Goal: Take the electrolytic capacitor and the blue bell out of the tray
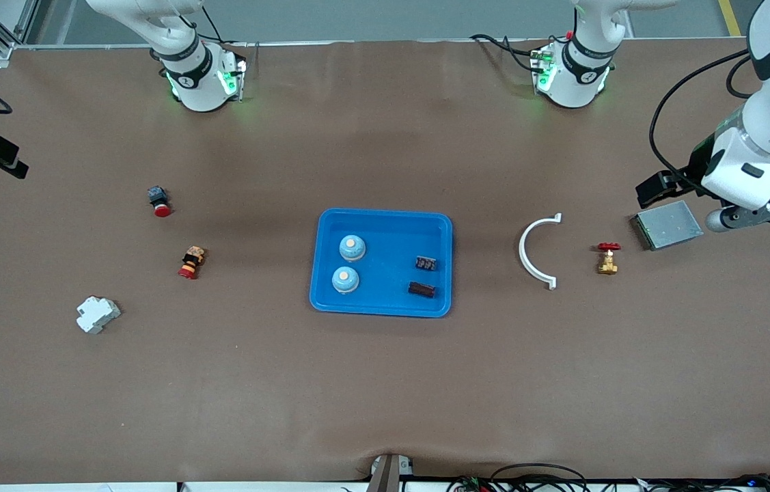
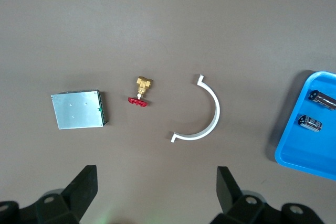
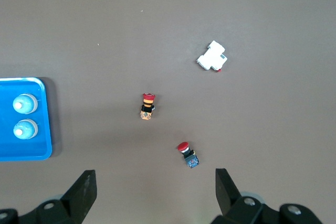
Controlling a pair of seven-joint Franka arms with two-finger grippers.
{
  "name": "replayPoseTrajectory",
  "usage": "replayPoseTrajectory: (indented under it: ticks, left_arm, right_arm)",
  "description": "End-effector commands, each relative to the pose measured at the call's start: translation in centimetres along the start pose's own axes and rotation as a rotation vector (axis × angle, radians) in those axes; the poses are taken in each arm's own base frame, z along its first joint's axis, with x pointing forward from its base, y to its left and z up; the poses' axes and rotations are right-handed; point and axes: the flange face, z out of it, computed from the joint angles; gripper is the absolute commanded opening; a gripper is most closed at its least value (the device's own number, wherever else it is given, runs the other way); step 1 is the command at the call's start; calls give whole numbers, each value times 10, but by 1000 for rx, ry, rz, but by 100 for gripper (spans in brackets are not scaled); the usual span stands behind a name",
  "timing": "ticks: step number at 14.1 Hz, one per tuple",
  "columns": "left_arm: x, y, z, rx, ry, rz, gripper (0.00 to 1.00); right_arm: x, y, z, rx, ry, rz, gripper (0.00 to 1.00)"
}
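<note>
Left tool (image 2: 155, 192): mine, fingers spread wide and empty, hanging over the brown table (image 1: 385, 383) at the left arm's end, above a flat grey metal box (image 1: 668, 225).
Right tool (image 3: 155, 192): also wide and empty, up over the table at the right arm's end; in the front view it is at the far left edge.
Tray: the shallow bright blue plastic tray (image 1: 330, 301) lies mid-table, well apart from both tools.
Bells: two small pale blue domed bells (image 1: 352, 247) with light buttons on top sit side by side in the tray's half toward the right arm.
Capacitors: two small dark cylindrical capacitors (image 1: 425, 263) lie on their sides in the tray's half toward the left arm.
Handling, bell: I judge it light, hard and smooth; the dome could slip, so I would close low across its base.
Handling, capacitor: light, stiff and apt to roll; I would pinch across the round body.
Nearby: a white plastic half-ring clamp (image 1: 536, 251) and a brass valve with a red handwheel (image 1: 607, 257) lie between my left tool and the tray.
</note>
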Motion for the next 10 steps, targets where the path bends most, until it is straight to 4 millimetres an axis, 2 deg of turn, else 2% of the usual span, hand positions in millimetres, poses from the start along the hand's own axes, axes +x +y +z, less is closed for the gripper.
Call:
replayPoseTrajectory:
  ticks: [1, 5, 10]
  left_arm:
    - [1, 6, -1, -19, -9, -7, 100]
    - [1, 15, 6, -17, -18, 6, 100]
    - [0, 46, 25, -1, -51, -47, 100]
  right_arm:
    - [-3, 2, -7, 7, 6, 10, 100]
    - [-3, 3, -7, 7, 11, 11, 100]
    - [-2, 2, -7, 9, 12, 9, 100]
